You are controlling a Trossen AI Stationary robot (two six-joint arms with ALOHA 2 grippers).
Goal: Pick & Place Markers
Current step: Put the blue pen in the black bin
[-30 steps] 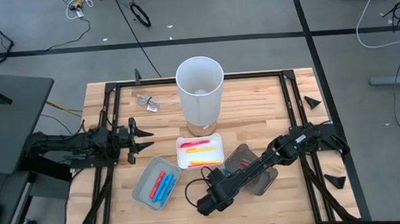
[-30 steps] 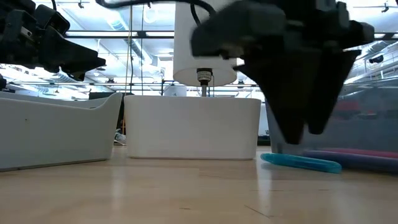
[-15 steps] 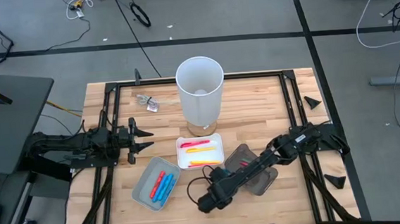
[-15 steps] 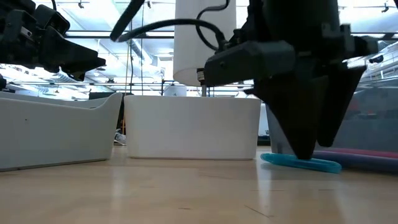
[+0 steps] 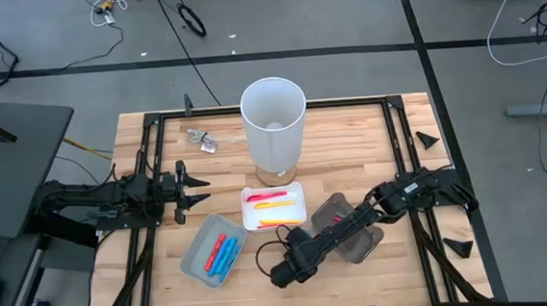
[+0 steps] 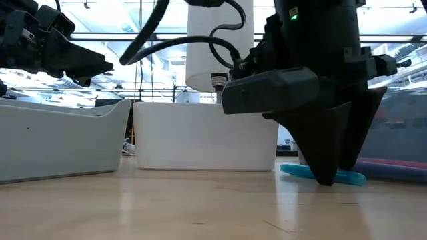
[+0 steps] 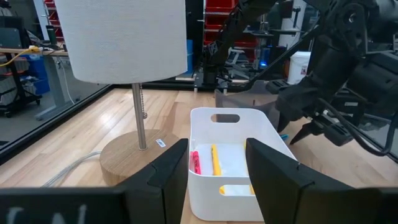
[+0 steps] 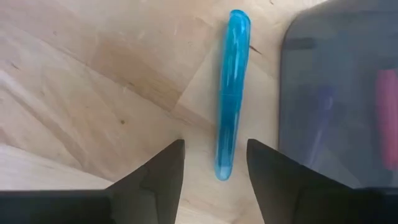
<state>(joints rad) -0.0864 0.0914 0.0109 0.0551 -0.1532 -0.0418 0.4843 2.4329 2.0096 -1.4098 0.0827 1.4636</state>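
A blue marker [image 8: 232, 93] lies flat on the bench [image 8: 93, 81] just beside the dark tray [image 8: 339, 87], one end between the right gripper's [image 8: 214, 165] spread fingers. Closing off-centre could roll or tip it. The left gripper [image 7: 217, 165] waits spread by the white tray [image 7: 233, 118].

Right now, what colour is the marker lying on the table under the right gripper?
Translucent blue. The marker shows best in the right wrist view, lying on bare wood between the right gripper's open fingers.
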